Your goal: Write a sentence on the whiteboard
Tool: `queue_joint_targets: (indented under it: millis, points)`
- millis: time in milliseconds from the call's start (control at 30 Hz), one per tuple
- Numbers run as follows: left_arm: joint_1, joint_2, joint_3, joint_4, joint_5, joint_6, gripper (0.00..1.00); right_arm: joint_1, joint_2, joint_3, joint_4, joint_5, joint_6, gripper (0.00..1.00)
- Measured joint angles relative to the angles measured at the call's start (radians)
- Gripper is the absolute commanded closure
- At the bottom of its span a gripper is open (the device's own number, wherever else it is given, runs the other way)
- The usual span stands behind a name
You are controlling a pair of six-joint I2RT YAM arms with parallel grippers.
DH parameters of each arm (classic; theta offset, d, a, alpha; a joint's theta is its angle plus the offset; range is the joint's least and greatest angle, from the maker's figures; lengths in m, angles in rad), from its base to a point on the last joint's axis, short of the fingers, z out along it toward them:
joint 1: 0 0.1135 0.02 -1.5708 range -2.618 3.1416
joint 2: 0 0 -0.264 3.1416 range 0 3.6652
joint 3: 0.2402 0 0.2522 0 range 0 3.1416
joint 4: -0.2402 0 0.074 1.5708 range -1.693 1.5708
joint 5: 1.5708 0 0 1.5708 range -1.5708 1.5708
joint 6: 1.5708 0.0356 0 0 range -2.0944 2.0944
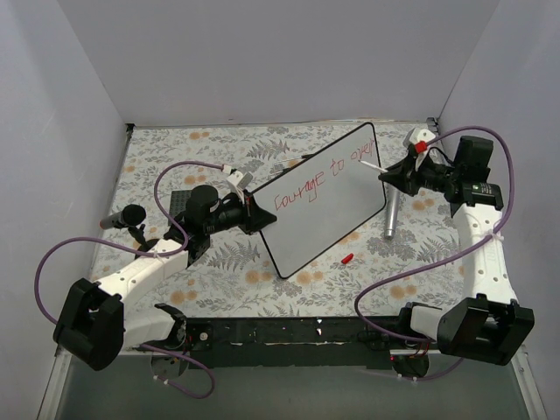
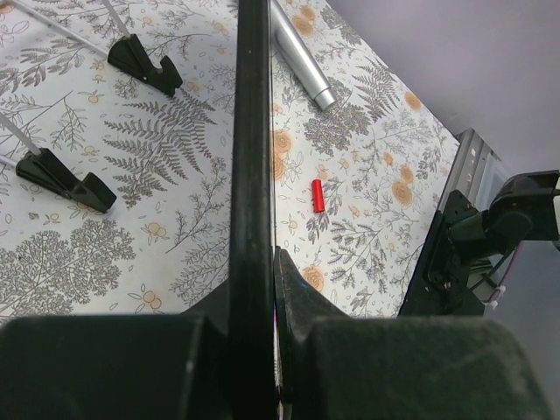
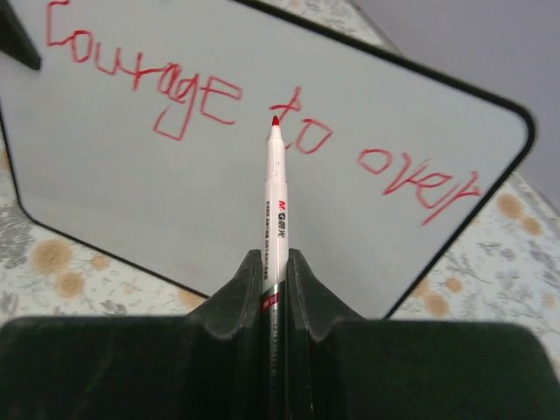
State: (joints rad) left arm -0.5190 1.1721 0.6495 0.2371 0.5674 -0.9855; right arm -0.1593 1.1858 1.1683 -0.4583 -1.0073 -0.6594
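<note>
- Your left gripper [image 1: 252, 211] is clamped fully down on the black rim of the whiteboard [image 1: 337, 223], at the board's left short edge.
- The whiteboard sits mid-table [image 1: 219, 280], turned on a slant, with its far corner reaching toward the table's far edge.
- The sentence [image 1: 322, 179] reads "Courage to over" in red, one slanted line along the board's far long edge.
- Your right gripper [image 1: 391, 175] is nearly closed, pinching a marker [image 3: 276, 201] by its barrel. The red tip points at the board near the word "to"; you cannot tell whether the tip touches.
- A red cap [image 1: 347, 259] lies on the table just off the board's near long edge.
- A silver cylinder [image 1: 390, 217] lies beside the board's right corner.
</note>
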Motion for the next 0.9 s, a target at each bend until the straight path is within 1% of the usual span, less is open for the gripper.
queue_joint_targets:
  millis: [167, 300, 400, 567, 667, 767, 833, 900]
  points:
    - [0.000, -0.013, -0.038, 0.039, -0.021, -0.057, 1.00, 0.042, -0.029, -0.047, -0.174, -0.040, -0.114, 0.99]
    - [0.000, -0.021, -0.061, 0.061, -0.033, -0.095, 1.00, 0.059, -0.090, -0.064, -0.258, -0.059, -0.173, 0.99]
    - [0.000, -0.022, -0.073, 0.074, -0.038, -0.120, 1.00, 0.074, -0.126, -0.064, -0.323, -0.076, -0.248, 0.99]
    - [-0.001, -0.023, -0.086, 0.086, -0.050, -0.157, 1.00, 0.094, -0.111, -0.072, -0.458, -0.076, -0.379, 0.99]
    - [-0.004, -0.028, -0.093, 0.089, -0.059, -0.172, 1.00, 0.095, -0.111, -0.105, -0.489, -0.066, -0.420, 0.99]
    - [-0.008, -0.037, -0.100, 0.089, -0.066, -0.181, 1.00, 0.114, -0.127, -0.152, -0.494, -0.042, -0.428, 0.99]
    - [-0.008, -0.039, -0.100, 0.087, -0.071, -0.183, 1.00, 0.142, -0.145, -0.175, -0.492, -0.025, -0.420, 0.99]
    - [-0.011, -0.043, -0.100, 0.084, -0.076, -0.183, 1.00, 0.197, -0.165, -0.198, -0.472, -0.002, -0.402, 0.99]
